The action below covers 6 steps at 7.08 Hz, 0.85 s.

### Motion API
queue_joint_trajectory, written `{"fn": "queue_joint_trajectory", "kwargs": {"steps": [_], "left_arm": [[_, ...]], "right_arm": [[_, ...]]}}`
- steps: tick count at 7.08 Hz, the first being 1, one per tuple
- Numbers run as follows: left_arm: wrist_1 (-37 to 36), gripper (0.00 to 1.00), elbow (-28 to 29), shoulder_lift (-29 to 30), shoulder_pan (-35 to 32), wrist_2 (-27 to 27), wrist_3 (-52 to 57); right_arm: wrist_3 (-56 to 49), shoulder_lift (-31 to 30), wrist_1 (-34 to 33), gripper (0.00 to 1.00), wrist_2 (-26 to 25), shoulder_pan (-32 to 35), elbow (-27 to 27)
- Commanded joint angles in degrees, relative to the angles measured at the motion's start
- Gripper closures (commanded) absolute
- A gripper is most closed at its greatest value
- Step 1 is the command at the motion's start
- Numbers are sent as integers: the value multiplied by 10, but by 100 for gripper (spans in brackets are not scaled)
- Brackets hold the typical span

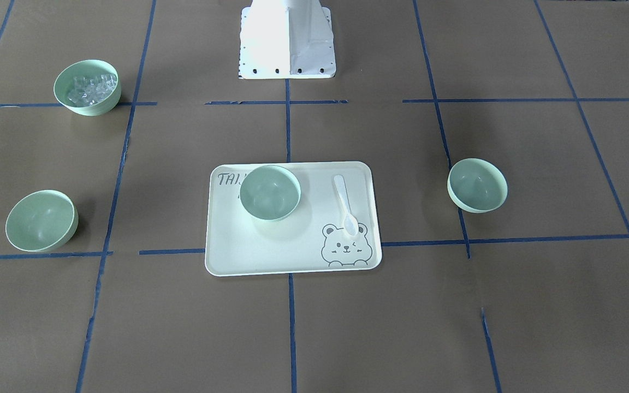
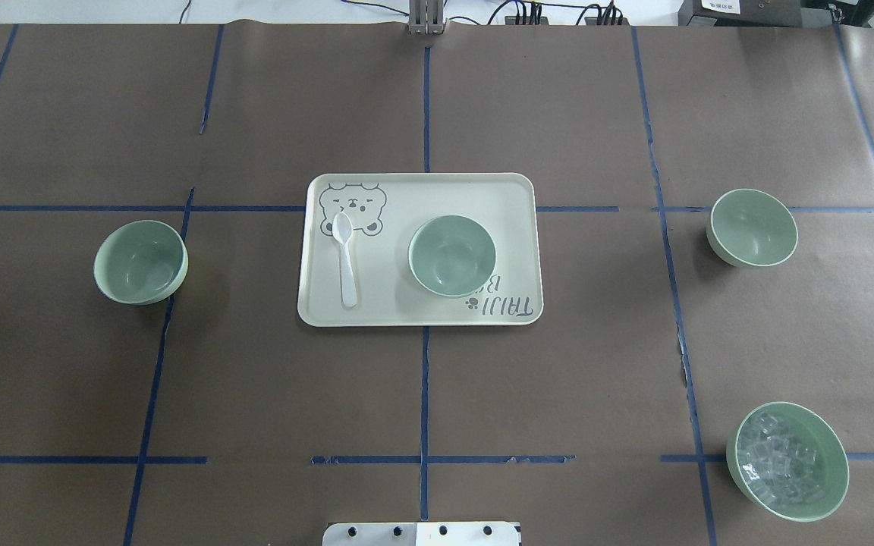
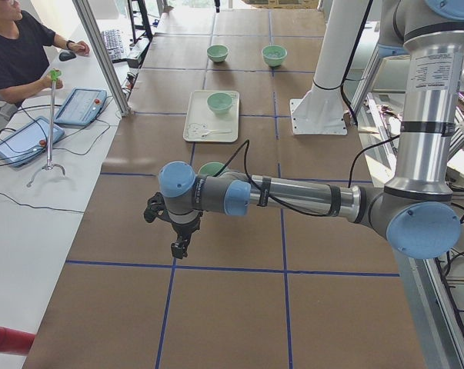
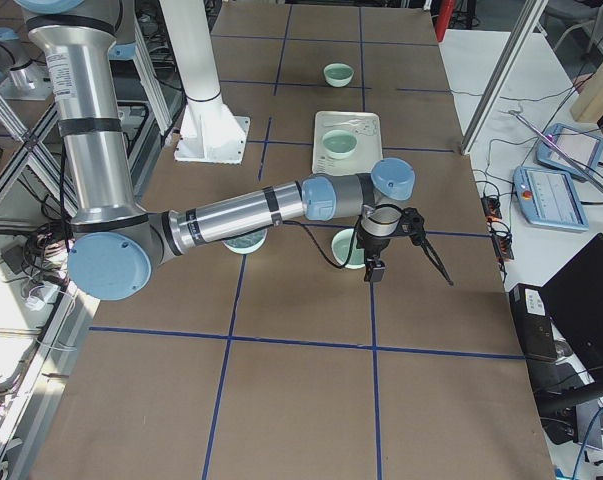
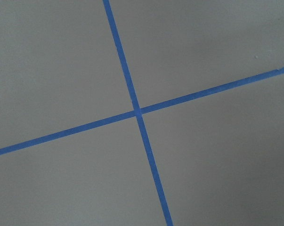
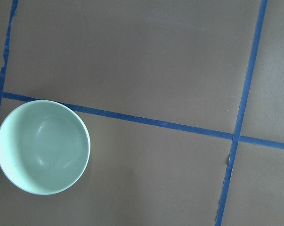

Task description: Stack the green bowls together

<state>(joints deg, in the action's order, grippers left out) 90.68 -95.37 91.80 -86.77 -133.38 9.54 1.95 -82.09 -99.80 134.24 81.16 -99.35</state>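
Note:
Three empty green bowls stand apart. One (image 2: 140,262) (image 1: 477,184) is on the table on my left. One (image 2: 452,255) (image 1: 270,192) stands on the cream tray (image 2: 513,205). One (image 2: 753,227) (image 1: 41,220) is on my right and also shows in the right wrist view (image 6: 43,147). My left gripper (image 3: 178,244) hangs above the table on the outer side of the left bowl (image 3: 211,167). My right gripper (image 4: 409,268) hangs just beside the right bowl (image 4: 349,250). Both grippers show only in the side views, so I cannot tell whether they are open or shut.
A green bowl of clear cubes (image 2: 787,461) (image 1: 87,87) stands near my right front. A white spoon (image 2: 345,258) lies on the tray beside the bear drawing. The robot's base (image 1: 287,41) is at the table's middle edge. The left wrist view shows only crossed blue tape (image 5: 138,113).

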Motion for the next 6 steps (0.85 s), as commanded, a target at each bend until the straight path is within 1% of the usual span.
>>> {"fn": "queue_joint_trajectory", "kwargs": {"steps": [1, 4, 5, 6], "left_arm": [[-2, 0, -18, -1, 2, 6, 13], [12, 0, -22, -2, 2, -3, 15], [43, 0, -17, -11, 0, -3, 16], [73, 0, -18, -16, 32, -7, 16]], "right_arm": [[-1, -7, 4, 0, 1, 1, 1], [-8, -6, 5, 0, 0, 1, -2], [-7, -6, 5, 0, 0, 0, -1], [-8, -5, 7, 0, 0, -1, -1]]}}
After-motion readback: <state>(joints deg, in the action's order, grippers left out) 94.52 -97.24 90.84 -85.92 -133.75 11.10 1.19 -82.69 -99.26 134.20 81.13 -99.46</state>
